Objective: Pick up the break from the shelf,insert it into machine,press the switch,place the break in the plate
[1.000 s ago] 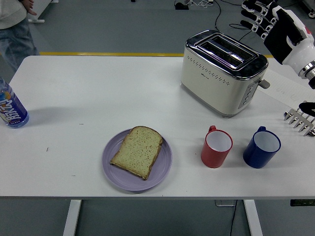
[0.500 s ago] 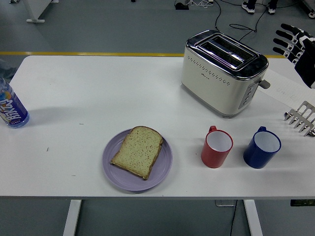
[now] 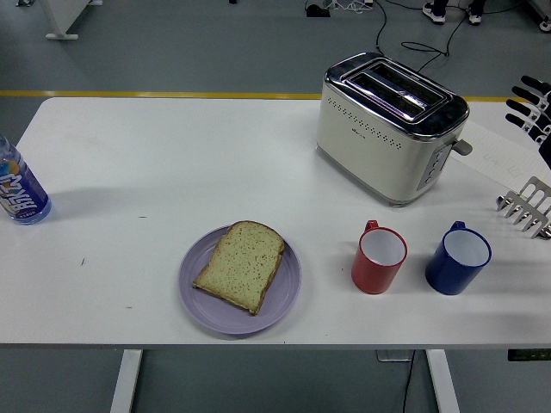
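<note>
Bread (image 3: 240, 265) lies on plate (image 3: 196, 303), well apart from right-hand fingers (image 3: 527, 88).

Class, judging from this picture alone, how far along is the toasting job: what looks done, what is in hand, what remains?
Done: the bread lies on the plate, and the toaster slots look empty. In hand: nothing; the right hand is empty at the right edge. Left: apparently putting the bread in the toaster and toasting it.
</note>
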Available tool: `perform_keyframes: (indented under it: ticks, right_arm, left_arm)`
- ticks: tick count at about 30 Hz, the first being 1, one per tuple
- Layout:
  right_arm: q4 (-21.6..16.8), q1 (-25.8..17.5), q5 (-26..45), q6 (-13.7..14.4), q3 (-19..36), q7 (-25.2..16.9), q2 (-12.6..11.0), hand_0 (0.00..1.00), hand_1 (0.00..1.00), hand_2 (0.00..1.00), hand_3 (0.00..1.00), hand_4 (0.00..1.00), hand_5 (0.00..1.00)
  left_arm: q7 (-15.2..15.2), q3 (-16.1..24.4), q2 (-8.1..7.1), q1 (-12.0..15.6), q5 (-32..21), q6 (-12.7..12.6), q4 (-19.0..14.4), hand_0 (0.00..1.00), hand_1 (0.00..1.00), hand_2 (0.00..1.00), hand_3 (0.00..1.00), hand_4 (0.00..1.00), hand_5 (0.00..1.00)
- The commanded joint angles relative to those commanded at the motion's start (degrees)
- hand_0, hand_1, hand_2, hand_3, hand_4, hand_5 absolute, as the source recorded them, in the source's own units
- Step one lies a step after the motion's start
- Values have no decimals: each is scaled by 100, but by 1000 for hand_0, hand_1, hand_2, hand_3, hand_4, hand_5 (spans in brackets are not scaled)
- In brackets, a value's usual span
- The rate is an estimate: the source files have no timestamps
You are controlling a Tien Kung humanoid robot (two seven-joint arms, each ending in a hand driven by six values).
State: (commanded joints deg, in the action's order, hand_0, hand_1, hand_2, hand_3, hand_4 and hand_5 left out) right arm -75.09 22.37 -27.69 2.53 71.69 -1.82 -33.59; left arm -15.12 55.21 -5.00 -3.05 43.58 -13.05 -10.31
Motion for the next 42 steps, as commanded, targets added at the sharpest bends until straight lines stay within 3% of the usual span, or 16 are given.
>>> perform_keyframes:
  ticks: [42]
  right_arm:
    - [-1, -81, 49, 1, 235, 44, -9, 907, 846, 833, 794, 501, 640]
  left_arm:
    - [-7, 69, 43, -72, 32, -1, 0, 648, 522, 526, 571, 389, 843]
